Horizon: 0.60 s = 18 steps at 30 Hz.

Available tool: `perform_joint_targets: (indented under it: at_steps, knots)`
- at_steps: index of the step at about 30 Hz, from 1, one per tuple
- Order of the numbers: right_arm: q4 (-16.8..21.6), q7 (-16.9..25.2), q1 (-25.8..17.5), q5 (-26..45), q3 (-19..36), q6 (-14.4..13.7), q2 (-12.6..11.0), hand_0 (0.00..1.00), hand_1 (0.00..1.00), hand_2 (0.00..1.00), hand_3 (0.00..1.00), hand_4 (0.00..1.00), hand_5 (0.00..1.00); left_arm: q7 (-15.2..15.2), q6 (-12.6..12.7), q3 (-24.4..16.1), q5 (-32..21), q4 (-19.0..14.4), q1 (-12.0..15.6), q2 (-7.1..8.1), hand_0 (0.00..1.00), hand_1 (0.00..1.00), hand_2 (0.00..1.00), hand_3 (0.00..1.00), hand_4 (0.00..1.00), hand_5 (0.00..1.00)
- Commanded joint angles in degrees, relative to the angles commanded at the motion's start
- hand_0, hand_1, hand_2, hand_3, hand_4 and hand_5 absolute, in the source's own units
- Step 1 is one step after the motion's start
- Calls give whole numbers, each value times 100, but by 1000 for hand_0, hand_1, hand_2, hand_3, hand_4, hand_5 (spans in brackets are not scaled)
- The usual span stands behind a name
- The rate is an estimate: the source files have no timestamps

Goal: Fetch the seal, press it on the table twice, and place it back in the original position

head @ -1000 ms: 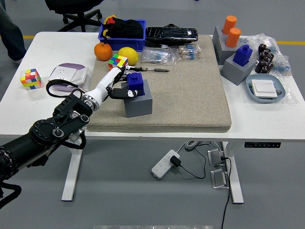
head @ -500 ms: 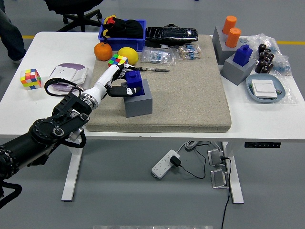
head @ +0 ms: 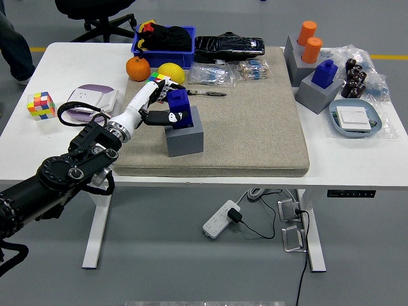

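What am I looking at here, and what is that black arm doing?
This is a view from a camera high on a humanoid robot, looking down over a white table. The black arm from the left is the robot's own; its left hand has its fingers closed on a blue seal in a grey holder on a beige mat. Around lie an orange, a lemon, a cube and another blue seal. The right arm is out of view.

The left hand (head: 157,105) hides the cube at its 12 o'clock and part of the blue seal (head: 180,110); its fingers grip the seal.
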Motion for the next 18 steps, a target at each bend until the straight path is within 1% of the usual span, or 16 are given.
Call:
perform_joint_targets:
  at_steps: [2, 5, 7, 9, 11, 13, 15, 18]
  knots:
    - [-1, -1, 1, -2, 4, 1, 2, 833, 732, 697, 709, 742, 516, 11, -41, -58, 17, -91, 5, 51, 655, 562, 542, 602, 712, 2]
    - [5, 2, 4, -2, 12, -3, 0, 833, 731, 697, 709, 742, 515, 45, -103, -129, 100, -304, -7, 186, 654, 559, 540, 600, 708, 2]
    - [6, 2, 6, -9, 18, -4, -4, 833, 731, 697, 709, 742, 515, 61, -137, -149, 174, -451, -29, 296, 654, 559, 540, 600, 708, 2]
    - [7, 2, 11, -10, 23, -5, -10, 833, 731, 697, 709, 742, 515, 73, -167, -157, 247, -588, -77, 447, 654, 559, 540, 600, 708, 2]
    - [6, 1, 9, -18, 37, -6, -11, 833, 731, 697, 710, 742, 514, 72, -167, -164, 328, -645, -124, 579, 653, 559, 541, 601, 698, 2]
    - [3, 1, 2, -21, 51, -5, -8, 833, 731, 697, 710, 742, 514, 73, -170, -174, 355, -605, -160, 704, 653, 559, 541, 601, 698, 2]
    - [2, 3, -5, -23, 65, -5, -3, 833, 731, 697, 710, 742, 514, 74, -170, -171, 349, -492, -176, 809, 653, 559, 541, 601, 698, 2]
    - [1, 5, -11, -25, 74, -3, 5, 833, 730, 697, 710, 742, 516, 58, -171, -124, 304, -277, -166, 902, 651, 558, 541, 600, 696, 2]
